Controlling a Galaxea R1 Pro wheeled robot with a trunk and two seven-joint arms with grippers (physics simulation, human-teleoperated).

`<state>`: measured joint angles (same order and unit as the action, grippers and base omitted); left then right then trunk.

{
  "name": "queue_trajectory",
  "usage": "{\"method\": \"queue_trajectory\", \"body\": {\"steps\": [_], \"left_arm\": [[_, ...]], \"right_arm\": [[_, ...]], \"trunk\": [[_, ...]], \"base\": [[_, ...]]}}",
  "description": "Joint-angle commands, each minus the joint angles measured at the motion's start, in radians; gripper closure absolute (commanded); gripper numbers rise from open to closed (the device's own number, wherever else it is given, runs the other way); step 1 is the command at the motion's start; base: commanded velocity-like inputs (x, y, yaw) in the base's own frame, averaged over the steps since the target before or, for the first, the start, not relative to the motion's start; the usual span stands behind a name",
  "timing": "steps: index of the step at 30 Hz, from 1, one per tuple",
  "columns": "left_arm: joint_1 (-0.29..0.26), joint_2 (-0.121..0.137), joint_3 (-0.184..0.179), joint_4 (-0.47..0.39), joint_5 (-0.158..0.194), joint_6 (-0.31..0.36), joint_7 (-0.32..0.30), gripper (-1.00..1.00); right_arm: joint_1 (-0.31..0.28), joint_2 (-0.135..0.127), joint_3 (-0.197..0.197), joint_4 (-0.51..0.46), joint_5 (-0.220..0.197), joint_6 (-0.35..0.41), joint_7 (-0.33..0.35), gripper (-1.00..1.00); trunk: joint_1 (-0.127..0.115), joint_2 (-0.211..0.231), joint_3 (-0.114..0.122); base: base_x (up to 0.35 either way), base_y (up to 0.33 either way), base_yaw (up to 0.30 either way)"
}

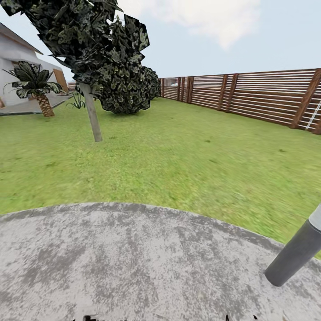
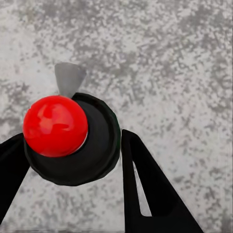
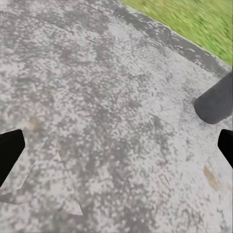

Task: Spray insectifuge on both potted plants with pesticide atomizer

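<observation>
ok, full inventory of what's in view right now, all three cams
patio: 1, mottled grey, round, underfoot
lawn: 1, green, beyond the patio out to the fence
fence: 1, brown slatted wood, far side and right
tree: 1, dark leaves, pale leaning trunk, on lawn at left
bush: 1, dark green, behind the tree
palm: 1, small, scaly trunk, far left by the house
house: 1, pale wall, far left
lamp post: 1, grey, patio's right edge
spray bottle: 1, dark body, red top, between left gripper's fingers
left gripper: black, shut on bottle
right gripper: black, open, over patio
</observation>
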<state>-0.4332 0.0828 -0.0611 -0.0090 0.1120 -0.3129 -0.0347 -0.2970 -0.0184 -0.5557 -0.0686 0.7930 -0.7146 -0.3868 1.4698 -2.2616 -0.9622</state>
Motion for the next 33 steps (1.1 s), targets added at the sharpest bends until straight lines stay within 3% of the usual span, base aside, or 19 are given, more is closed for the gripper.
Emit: {"method": "queue_trajectory", "body": {"steps": [1,11,23,33], "left_arm": [[-0.001,0.0,-0.006,0.001,0.011,-0.003,-0.004,1.0],[-0.001,0.0,-0.006,0.001,0.011,-0.003,-0.004,1.0],[-0.001,0.0,-0.006,0.001,0.012,-0.003,-0.003,1.0],[-0.001,0.0,-0.006,0.001,0.012,-0.003,-0.003,1.0]], "right_arm": [[-0.001,0.0,-0.004,0.001,0.011,-0.002,-0.007,-1.0],[-0.001,-0.005,-0.003,0.003,0.013,-0.002,-0.004,-1.0],[-0.001,-0.001,-0.003,0.004,0.014,-0.002,-0.003,-1.0],[-0.001,0.0,-0.003,0.004,0.014,-0.002,-0.004,-1.0]], "trunk": [[0.0,0.0,-0.001],[0.0,0.0,-0.001],[0.0,0.0,-0.001],[0.0,0.0,-0.001]], "base": [[0.002,0.0,0.254],[0.138,0.0,0.041],[0.007,0.0,0.008],[0.0,0.0,0.258]]}}
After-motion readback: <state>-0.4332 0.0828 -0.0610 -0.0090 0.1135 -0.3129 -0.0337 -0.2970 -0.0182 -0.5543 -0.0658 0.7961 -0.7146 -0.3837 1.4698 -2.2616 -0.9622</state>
